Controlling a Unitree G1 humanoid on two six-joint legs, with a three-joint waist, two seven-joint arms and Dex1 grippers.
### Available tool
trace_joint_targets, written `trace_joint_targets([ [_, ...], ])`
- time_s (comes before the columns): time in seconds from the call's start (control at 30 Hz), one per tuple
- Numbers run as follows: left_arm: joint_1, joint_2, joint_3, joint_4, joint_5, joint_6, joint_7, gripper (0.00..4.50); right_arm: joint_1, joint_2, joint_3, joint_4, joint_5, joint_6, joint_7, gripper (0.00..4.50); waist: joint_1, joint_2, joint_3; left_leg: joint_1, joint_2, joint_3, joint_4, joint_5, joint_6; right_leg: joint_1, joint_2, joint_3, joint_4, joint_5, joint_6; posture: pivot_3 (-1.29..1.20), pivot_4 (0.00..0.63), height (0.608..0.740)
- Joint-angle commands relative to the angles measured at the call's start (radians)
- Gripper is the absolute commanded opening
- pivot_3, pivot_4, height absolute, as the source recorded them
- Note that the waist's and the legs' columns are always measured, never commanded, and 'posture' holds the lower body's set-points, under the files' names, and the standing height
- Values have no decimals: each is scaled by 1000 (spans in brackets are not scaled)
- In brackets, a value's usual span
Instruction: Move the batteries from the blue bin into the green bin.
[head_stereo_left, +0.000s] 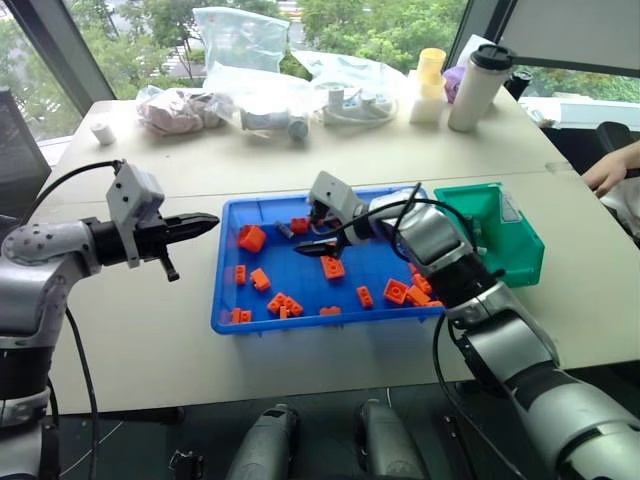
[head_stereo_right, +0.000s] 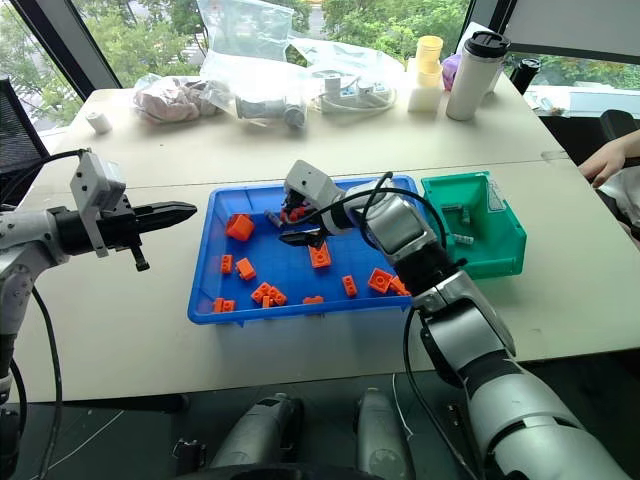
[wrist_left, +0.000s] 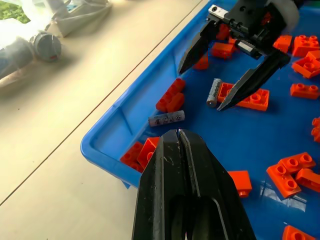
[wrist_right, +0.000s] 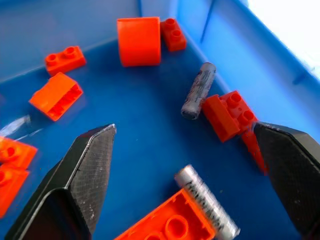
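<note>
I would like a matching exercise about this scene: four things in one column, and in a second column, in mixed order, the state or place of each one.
Things:
1. left gripper
2. right gripper
3. green bin
4. white tumbler

States or places:
A. upright at the far side of the table
B. open, above the batteries in the blue bin
C. shut, beside the blue bin's left end
D. beside the blue bin's right end

Pairs: 1-C, 2-B, 3-D, 4-A

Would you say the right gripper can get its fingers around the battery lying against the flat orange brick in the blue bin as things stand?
Probably yes. The right gripper hangs open inside the blue bin, its fingers straddling that battery. The battery leans on an orange brick, which one finger may nudge; nothing lies on top.
</note>
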Motion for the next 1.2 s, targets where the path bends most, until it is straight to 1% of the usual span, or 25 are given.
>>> trace_joint_targets([
  [0.03, 17, 18, 54, -59, -19, 9, 14, 0, -89, 65, -33, 158, -27, -111, -46, 4480, -4, 0, 0, 0, 0, 0, 0, 0, 0, 0, 0, 0, 0, 0, 0, 0, 150, 740],
  [0.17, 35, 19, 67, -81, -24, 18, 25, 0, -147, 128, -48, 295, -39, -196, -49, 4480, -16, 0, 0, 0, 0, -1, -1, 0, -1, 0, 1, 0, 0, 0, 0, 0, 150, 740],
  [0.43, 58, 21, 88, -109, -27, 31, 37, 0, -168, 201, -44, 416, -80, -278, -29, 4480, -33, 0, 0, 0, 1, -2, -2, 1, -1, -1, 2, 0, 1, 0, 0, 0, 150, 740],
  [0.77, 71, 12, 93, -138, -36, 44, 57, 0, -180, 263, -38, 523, -135, -291, -26, 4480, -46, 0, 0, 0, 1, -3, -3, 1, -1, -1, 2, 0, 1, 0, 0, 0, 150, 740],
  [0.97, 79, 10, 93, -153, -43, 48, 74, 0, -192, 274, -45, 602, -167, -281, -42, 4480, -48, 0, 0, 1, 1, -4, -3, 1, -1, 0, 2, 0, 1, 0, 0, 0, 150, 740],
  [1.03, 83, 7, 92, -156, -43, 48, 80, 0, -195, 280, -53, 608, -168, -274, -35, 3516, -48, 0, 0, 1, 1, -3, -3, 1, -1, 0, 2, 0, 1, 0, 0, 0, 150, 740],
  [1.07, 84, 7, 92, -157, -44, 47, 82, 0, -196, 283, -55, 610, -171, -272, -34, 3184, -48, 0, 0, 1, 1, -4, -3, 1, -1, 0, 2, 0, 1, 0, 0, 0, 150, 740],
  [1.2, 79, -1, 83, -150, -41, 39, 90, 0, -196, 302, -53, 603, -185, -272, -20, 1178, -49, 0, 0, 1, 1, -3, -3, 1, -1, 0, 2, 0, 1, 0, 0, 0, 150, 740],
])
